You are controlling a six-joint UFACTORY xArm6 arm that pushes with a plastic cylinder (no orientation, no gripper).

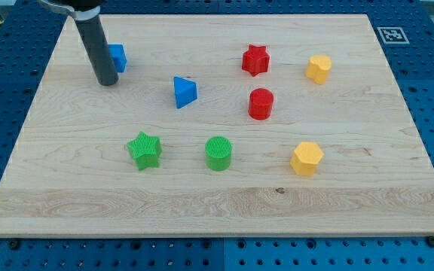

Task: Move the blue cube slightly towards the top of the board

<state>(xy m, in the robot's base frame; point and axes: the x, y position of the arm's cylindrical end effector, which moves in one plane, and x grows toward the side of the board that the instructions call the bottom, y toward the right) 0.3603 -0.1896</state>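
Start at the view's left, where my tip [106, 80] rests on the pale wooden board [217, 203], at the lower end of the straight dark rod [96, 45]. There is no claw on this arm to open or close, so you get only the rod. Take the blue cube [117, 57] as your landmark: it sits near the board's top-left corner, and my tip is just to its left and a little below, the rod covering the cube's left edge (whether the two actually touch, you cannot tell from here).

Below the cube, well apart from it and slightly right, lies the green plastic star block [145, 150]. Right of the cube and a little lower is the blue plastic wedge-shaped block [184, 92]. Further right and well below sits the green plastic cylinder block [218, 153]. Right again, roughly level with the cube, you see the red plastic star block [255, 59], with the red plastic cylinder block [261, 104] near it, just beneath. Farthest from the cube are two yellow plastic blocks (the upper heart-shaped, the lower six-sided): the upper yellow block [319, 68] close to the cube's level, and the lower yellow block [307, 158] far below.
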